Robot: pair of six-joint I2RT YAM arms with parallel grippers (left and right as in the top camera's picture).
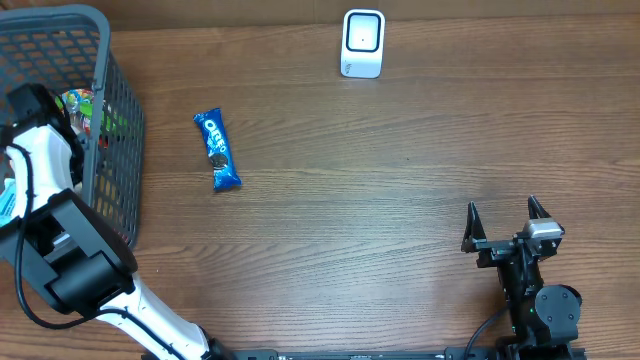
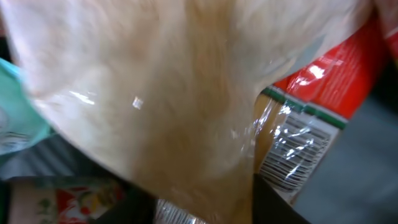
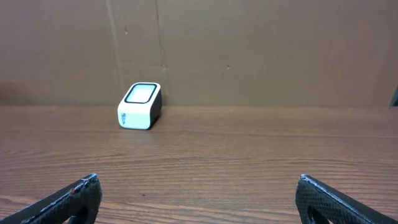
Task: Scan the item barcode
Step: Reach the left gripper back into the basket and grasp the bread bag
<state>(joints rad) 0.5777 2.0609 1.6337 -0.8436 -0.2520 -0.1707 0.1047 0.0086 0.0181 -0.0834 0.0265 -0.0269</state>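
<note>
Left gripper: buried inside the basket (image 1: 120,120) at the table's far left. From overhead I see only my left arm (image 1: 45,155) going over the rim, not the fingers.
Left grip: partly open; I cannot tell whether it holds anything. My wrist view shows two dark fingertips at the bottom edge.
Item: a pale clear-wrapped package (image 2: 155,106) fills about half of my left wrist view. It is blurred, pressed close to the lens and cut off at the top.
Barcode: a barcode label (image 2: 297,144) shows at the package's lower right, tilted, under glare from the wrap and below a red label (image 2: 336,81). The bars are too smeared to read.
Other basket contents: a teal edge (image 2: 18,112) at the left and a printed box (image 2: 68,202) at the lower left, both only partly seen. Overhead gives only a colourful patch (image 1: 82,108) behind the mesh.
Right gripper (image 1: 502,207): spread wide and empty, raised at the near right of the table. Only its 2 finger ends enter my right wrist view.
Scanner (image 1: 362,43): white, upright at the far edge, well apart from both of my arms.
Oreo pack (image 1: 217,150): blue, lying flat on the table between the basket and the scanner, nearer the basket.
Surface: a brown wood-grain table (image 1: 380,200).
Room: a plain brown board wall (image 3: 249,50) stands right behind the scanner.
</note>
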